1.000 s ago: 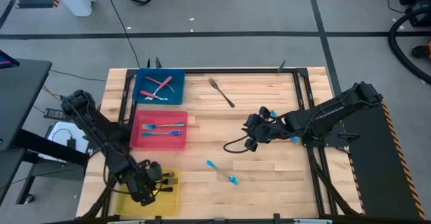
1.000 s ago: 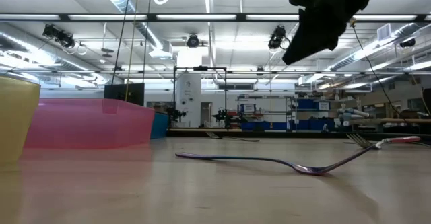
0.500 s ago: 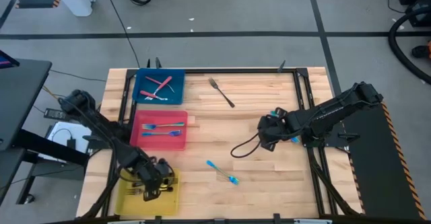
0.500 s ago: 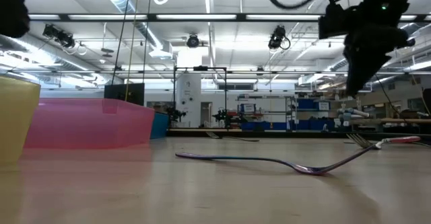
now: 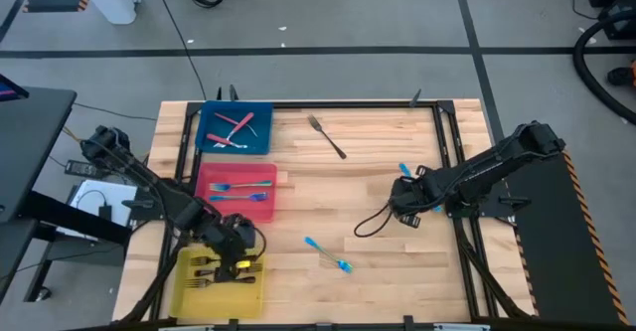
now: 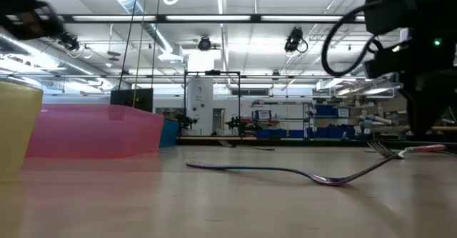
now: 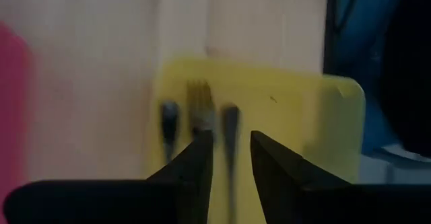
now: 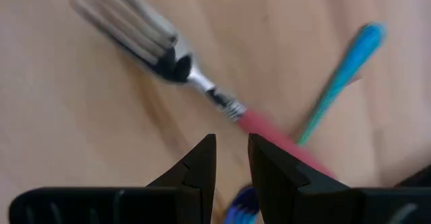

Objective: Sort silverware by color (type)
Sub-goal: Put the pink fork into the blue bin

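Three trays sit in a row down the left side of the wooden table (image 5: 397, 261). The blue tray (image 5: 209, 122) holds red-handled forks (image 5: 235, 124). The pink tray (image 5: 204, 207) holds blue-handled forks (image 5: 241, 191). The yellow tray (image 5: 189, 296) holds dark metal forks (image 5: 224, 268).

The left gripper (image 5: 238, 247) has moved since a second ago. Then it was low over the yellow tray. Now it is up at that tray's top right corner, near the pink tray. Its fingers (image 7: 195, 160) are only a little apart, and nothing is between them. The left wrist view shows the metal forks lying in the yellow tray just past the fingertips.

The right gripper (image 5: 402, 200) has slid back toward the right edge of the table. A second ago it was nearer the middle. Now it sits over a red-handled fork (image 8: 202, 83) that lies across a blue-handled fork (image 8: 340, 72). Its fingers (image 8: 202, 160) are a little apart and hold nothing.

One more blue-handled fork (image 5: 328, 254) lies near the front middle of the table. One all-metal fork (image 5: 326, 136) lies near the back. Both are where they were before.
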Controlling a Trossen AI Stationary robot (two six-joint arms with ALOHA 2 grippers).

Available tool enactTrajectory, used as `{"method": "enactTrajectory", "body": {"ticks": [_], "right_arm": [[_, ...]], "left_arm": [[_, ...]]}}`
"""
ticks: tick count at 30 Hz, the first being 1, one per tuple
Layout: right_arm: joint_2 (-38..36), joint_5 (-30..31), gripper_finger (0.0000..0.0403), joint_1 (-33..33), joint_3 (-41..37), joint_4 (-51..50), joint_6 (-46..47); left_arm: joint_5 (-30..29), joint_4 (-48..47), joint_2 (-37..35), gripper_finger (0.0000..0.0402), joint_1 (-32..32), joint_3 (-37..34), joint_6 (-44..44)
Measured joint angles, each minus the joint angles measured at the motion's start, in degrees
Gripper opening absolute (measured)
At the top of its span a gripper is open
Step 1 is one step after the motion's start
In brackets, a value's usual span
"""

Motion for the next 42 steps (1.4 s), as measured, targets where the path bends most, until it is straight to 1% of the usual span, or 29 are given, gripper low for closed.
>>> {"method": "enactTrajectory", "body": {"ticks": [2,6,10,14,17,22,25,27,38,42], "right_arm": [[0.0,-1.0,0.0095,0.5,-1.3,0.8,0.2],[0.0,-0.3,0.0095,0.9,-3.1,2.8,-0.9],[0.0,-0.1,0.0095,0.9,-4.6,3.6,-3.7],[0.0,0.2,0.0095,0.1,-5.3,5.5,-6.5],[0.0,1.5,0.0095,-0.8,-5.3,6.6,-7.8],[0.0,1.7,0.0095,-2.9,-5.3,7.6,-8.9],[0.0,1.6,0.0095,-4.2,-5.3,8.5,-10.4],[0.0,0.4,0.0095,-5.1,-5.3,9.1,-11.6],[0.0,-1.2,0.0096,-7.4,-5.3,14.3,-16.8],[0.0,-2.2,0.0104,-8.4,-5.3,14.8,-18.1]], "left_arm": [[-1.9,-0.4,-0.5,0.01,1.9,1.0,5.0],[-5.1,-1.7,-0.6,0.01,6.4,2.5,15.8],[-6.5,-1.4,-0.5,0.01,11.8,2.9,25.5],[-8.9,-1.4,-0.5,0.01,17.3,2.9,31.7],[-10.9,-1.2,-0.5,0.01,21.1,2.9,35.1],[-11.8,-0.5,-0.5,0.01,26.5,2.9,37.7],[-11.8,-0.6,-0.5,0.01,28.8,2.9,38.3],[-11.7,-0.6,-0.5,0.01,29.8,2.9,38.5],[-11.7,-0.6,-0.5,0.01,30.7,2.8,38.7],[-11.7,-0.6,-0.5,0.01,30.7,2.8,38.8]]}}
